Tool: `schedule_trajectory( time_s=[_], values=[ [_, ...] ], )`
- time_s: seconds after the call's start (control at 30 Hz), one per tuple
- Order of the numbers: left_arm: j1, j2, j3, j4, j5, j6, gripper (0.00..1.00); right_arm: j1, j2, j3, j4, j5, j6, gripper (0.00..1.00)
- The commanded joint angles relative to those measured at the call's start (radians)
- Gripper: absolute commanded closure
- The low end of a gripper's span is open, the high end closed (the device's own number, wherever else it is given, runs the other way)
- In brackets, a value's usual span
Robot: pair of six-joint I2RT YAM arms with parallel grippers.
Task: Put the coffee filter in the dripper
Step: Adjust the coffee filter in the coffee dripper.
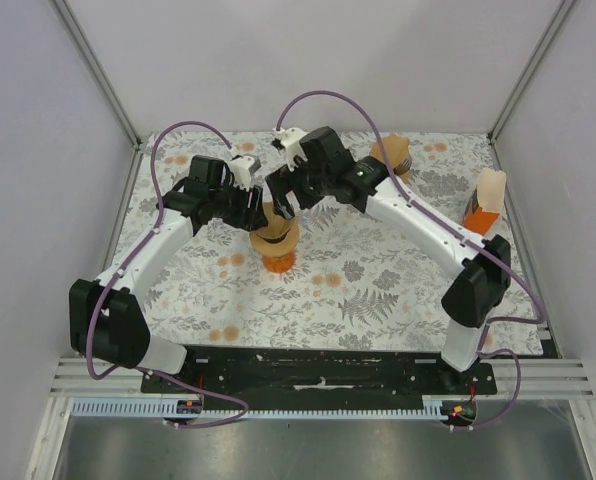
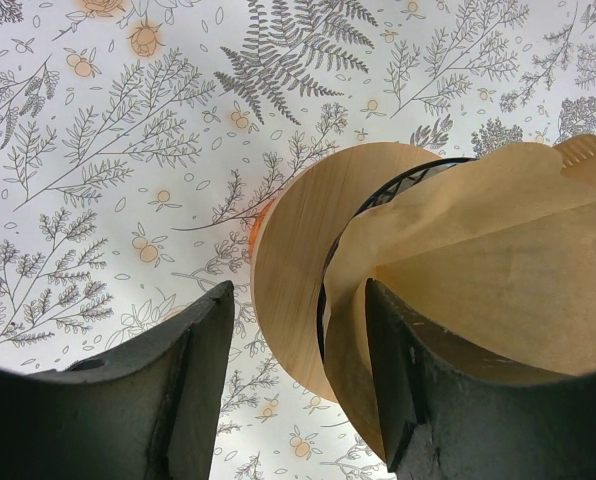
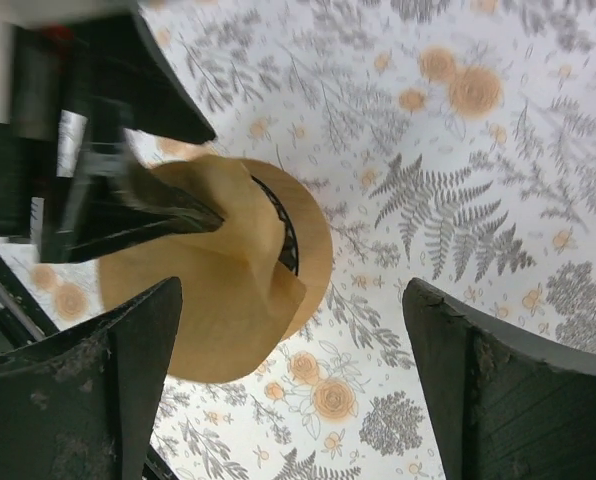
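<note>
The dripper (image 1: pixel 276 243), a wire cone with a pale wooden collar (image 2: pixel 293 260) on an orange base, stands mid-table. The brown paper coffee filter (image 2: pixel 478 250) sits crumpled in and over its top, one fold hanging past the collar (image 3: pixel 218 310). My left gripper (image 2: pixel 298 300) is open, and its jaws straddle the near rim. One finger (image 2: pixel 413 390) is against the inside of the filter, the other (image 2: pixel 178 380) stands clear outside the collar. My right gripper (image 3: pixel 293 390) hovers just above and beside the dripper, open wide with nothing between its fingers.
A floral cloth (image 1: pixel 378 290) covers the table. A brown round object (image 1: pixel 393 153) stands at the back, and an orange and cream carton (image 1: pixel 486 200) stands near the right wall. Both arms crowd over the dripper, and the left fingers (image 3: pixel 128 205) show in the right wrist view.
</note>
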Motion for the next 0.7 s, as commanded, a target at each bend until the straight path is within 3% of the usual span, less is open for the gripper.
schedule_trajectory(
  time_s=[0.0,0.03,0.07,0.17,0.2,0.27,0.33,0.37,0.67],
  values=[
    [-0.001,-0.026,0.009,0.028,-0.018,0.027,0.39,-0.003,-0.156,-0.01,0.16,-0.064,-0.01,0.02],
    [0.001,-0.027,0.008,0.028,-0.016,0.029,0.39,-0.003,-0.176,-0.033,0.188,-0.09,-0.003,0.02],
    [-0.001,-0.027,0.009,0.027,-0.015,0.026,0.39,-0.003,-0.192,-0.053,0.217,-0.141,0.008,0.08],
    [0.001,-0.024,0.016,0.025,-0.015,0.021,0.39,0.0,-0.187,-0.099,0.272,-0.267,0.065,0.43],
    [-0.001,-0.026,0.019,0.023,-0.015,0.021,0.39,0.0,-0.172,-0.102,0.266,-0.284,0.092,0.59],
    [-0.001,-0.024,0.022,0.02,-0.013,0.02,0.39,0.001,-0.14,-0.107,0.248,-0.291,0.132,0.81],
    [-0.001,-0.027,0.025,0.017,-0.01,0.017,0.39,0.006,-0.111,-0.107,0.22,-0.275,0.16,0.95],
    [-0.001,-0.027,0.025,0.016,-0.01,0.017,0.39,0.009,-0.095,-0.102,0.199,-0.249,0.171,1.0],
    [0.002,-0.026,0.048,0.004,0.024,0.0,0.39,0.031,0.073,0.036,-0.013,-0.081,0.185,1.0]
  ],
)
